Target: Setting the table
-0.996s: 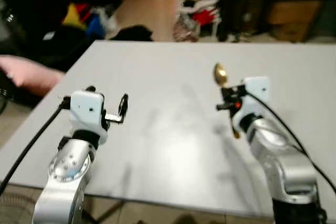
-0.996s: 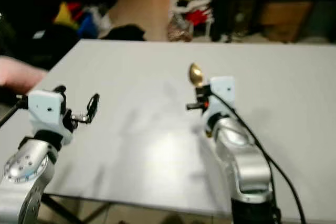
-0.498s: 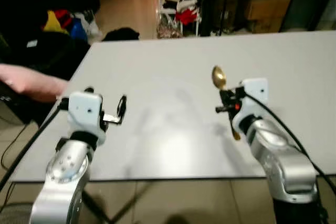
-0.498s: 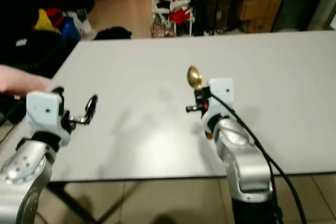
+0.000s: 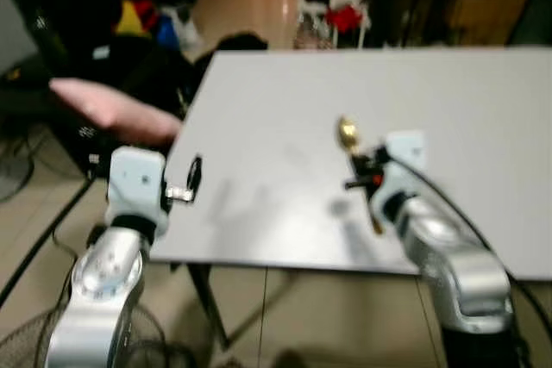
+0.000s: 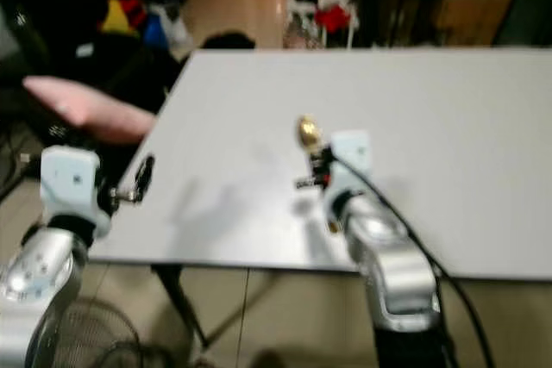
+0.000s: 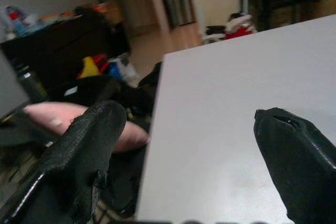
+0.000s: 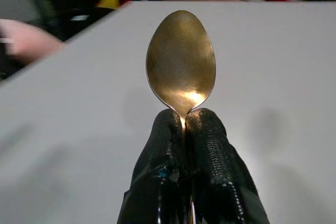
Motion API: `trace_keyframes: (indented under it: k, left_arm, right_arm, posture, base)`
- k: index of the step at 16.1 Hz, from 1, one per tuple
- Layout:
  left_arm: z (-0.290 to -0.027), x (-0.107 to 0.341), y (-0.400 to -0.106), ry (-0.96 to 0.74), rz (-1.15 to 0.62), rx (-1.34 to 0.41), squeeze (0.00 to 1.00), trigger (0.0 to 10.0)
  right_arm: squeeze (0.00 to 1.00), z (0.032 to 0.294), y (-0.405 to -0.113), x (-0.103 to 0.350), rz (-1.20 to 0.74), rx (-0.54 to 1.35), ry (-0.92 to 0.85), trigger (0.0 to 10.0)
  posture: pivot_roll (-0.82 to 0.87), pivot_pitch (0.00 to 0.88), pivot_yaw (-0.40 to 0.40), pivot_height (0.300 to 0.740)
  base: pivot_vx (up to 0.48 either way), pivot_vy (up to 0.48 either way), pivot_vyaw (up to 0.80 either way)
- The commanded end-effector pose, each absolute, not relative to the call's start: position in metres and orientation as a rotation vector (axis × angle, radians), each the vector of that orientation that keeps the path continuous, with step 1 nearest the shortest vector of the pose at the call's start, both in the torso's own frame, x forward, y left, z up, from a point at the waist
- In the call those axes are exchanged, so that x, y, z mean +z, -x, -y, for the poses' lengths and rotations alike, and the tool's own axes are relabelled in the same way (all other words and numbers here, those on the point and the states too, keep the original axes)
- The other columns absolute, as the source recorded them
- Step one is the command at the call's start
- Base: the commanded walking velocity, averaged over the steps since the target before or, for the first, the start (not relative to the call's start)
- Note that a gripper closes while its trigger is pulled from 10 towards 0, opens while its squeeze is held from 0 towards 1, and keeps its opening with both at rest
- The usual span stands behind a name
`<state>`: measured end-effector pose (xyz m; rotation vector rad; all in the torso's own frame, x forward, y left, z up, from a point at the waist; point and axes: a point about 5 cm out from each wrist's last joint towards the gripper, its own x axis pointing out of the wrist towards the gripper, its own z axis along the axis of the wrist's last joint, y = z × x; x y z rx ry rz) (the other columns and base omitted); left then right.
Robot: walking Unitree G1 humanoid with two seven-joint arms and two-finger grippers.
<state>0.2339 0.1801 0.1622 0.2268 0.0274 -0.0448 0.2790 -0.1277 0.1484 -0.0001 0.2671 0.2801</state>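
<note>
Spoon [image 8: 180,61] pinched at neck by right pincer [image 8: 185,124], bowl up, held above grey desk [image 5: 483,109] near its front edge. Gold handle seen below pincer in blurred head views. Left pincer [image 7: 184,145] held spread at desk's left front corner, nothing between fingers. Pink shape [image 5: 112,109], possibly a cushion, seen beyond desk's left side.
</note>
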Motion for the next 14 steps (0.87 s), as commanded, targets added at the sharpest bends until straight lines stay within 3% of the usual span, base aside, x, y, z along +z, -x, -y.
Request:
trace_keyframes:
  k: [1, 5, 8, 14]
  left_arm:
    - [-0.178, 0.164, -0.236, -0.212, -0.021, -0.044, 0.00, 10.0]
    - [-0.168, 0.164, -0.236, -0.193, -0.024, -0.116, 0.00, 10.0]
    - [-0.158, 0.161, -0.236, -0.191, -0.048, -0.238, 0.00, 10.0]
    - [-0.139, 0.157, -0.225, -0.176, -0.086, -0.430, 0.00, 10.0]
  right_arm:
    - [0.00, 0.134, -0.282, 0.155, -0.251, 0.254, 0.016, 10.0]
    - [0.00, 0.138, -0.297, 0.148, -0.342, 0.216, 0.073, 10.0]
    - [0.00, 0.142, -0.324, 0.140, -0.421, 0.105, 0.061, 10.0]
    - [0.00, 0.157, -0.330, 0.125, -0.537, -0.006, 0.071, 10.0]
  posture:
    - [-0.07, 0.000, 0.077, 0.740]
    - [-0.08, 0.000, 0.072, 0.740]
    - [-0.08, 0.000, 0.073, 0.740]
    - [-0.08, 0.000, 0.071, 0.740]
  base:
    - [0.000, 0.000, 0.00]
    - [0.000, 0.000, 0.00]
    - [0.000, 0.000, 0.00]
    - [0.000, 0.000, 0.00]
